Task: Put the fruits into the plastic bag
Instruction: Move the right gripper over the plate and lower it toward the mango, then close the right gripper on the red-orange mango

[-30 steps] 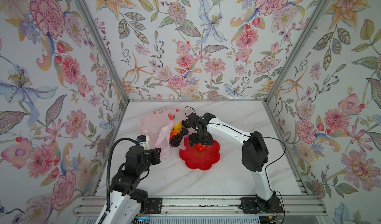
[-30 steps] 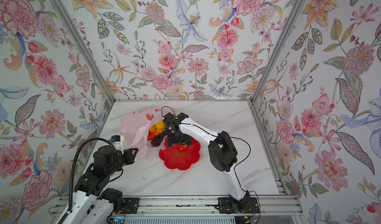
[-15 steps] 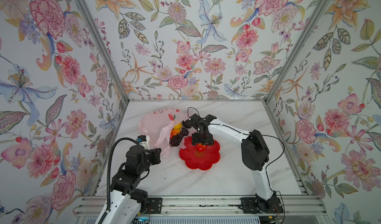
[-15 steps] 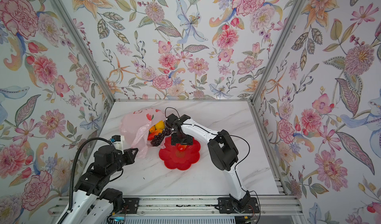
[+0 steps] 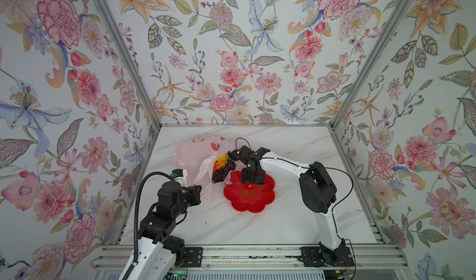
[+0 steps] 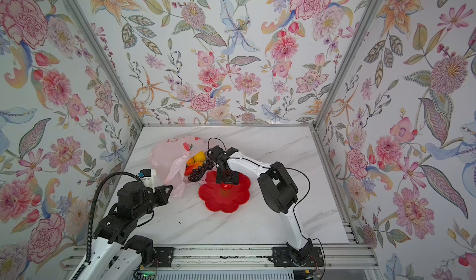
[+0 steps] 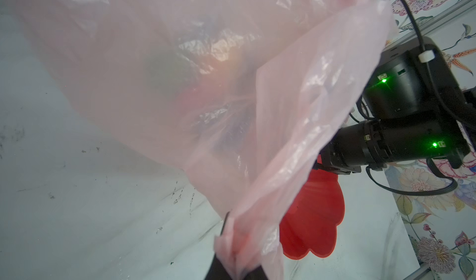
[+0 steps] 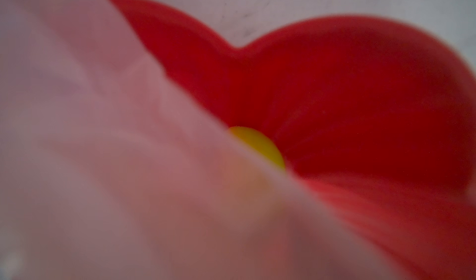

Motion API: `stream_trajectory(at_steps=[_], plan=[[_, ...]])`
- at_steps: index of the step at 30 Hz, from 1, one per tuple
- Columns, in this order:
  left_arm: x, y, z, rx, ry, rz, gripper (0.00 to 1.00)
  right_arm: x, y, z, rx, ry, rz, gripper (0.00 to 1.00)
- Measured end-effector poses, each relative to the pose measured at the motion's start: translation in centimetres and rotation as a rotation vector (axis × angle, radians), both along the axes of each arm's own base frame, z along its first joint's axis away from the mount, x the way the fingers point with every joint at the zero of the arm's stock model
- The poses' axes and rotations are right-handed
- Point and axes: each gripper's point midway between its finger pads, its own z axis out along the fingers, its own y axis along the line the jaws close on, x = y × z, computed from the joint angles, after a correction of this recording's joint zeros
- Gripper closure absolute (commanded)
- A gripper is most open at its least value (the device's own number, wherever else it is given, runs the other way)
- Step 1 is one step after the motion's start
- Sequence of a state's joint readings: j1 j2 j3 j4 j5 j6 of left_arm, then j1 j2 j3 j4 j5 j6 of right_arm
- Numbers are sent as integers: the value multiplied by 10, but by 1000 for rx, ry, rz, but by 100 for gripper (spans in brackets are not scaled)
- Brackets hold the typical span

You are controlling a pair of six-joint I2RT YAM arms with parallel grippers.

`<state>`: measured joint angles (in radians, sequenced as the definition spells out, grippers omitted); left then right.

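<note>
- A white marble-patterned table (image 5: pixel 257 227) sits in a booth with floral wallpaper (image 5: pixel 231 59) on three sides and a metal rail along the near edge.
- A red flower-shaped plate (image 5: pixel 257 201) lies flat near the middle of the table.
- The plastic bag (image 5: pixel 192 152) lies on the table at the back left, just beside the plate. Its closed end is toward the back left and its mouth faces the plate, so its long axis runs between the two. The bag's rim lies over the plate's nearest petal.
- In both top views fruits show in the mouth: a yellow fruit (image 6: pixel 199 156), an orange mango (image 5: pixel 219 164) and a dark grape bunch (image 5: pixel 222 172).
- The left gripper (image 7: pixel 231 263) has its jaws together, clamped on a bunched strip of the bag's film at the near end.
- The right gripper (image 5: pixel 248 184) points down over the plate, with a small red fruit (image 6: pixel 226 186) at its tips. The right wrist view is blurred and half veiled by pink film. The jaws are partly open and closing, but I cannot tell whether they touch the fruit.
</note>
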<state>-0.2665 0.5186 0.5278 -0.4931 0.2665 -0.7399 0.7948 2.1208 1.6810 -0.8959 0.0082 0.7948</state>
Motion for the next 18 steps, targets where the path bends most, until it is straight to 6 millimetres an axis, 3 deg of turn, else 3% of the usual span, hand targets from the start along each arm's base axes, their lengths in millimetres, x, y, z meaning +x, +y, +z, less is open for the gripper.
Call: stream_trajectory(at_steps=[18], plan=[[0, -2, -2, -4, 11, -10, 100, 8, 3, -2, 23, -13, -5, 53]])
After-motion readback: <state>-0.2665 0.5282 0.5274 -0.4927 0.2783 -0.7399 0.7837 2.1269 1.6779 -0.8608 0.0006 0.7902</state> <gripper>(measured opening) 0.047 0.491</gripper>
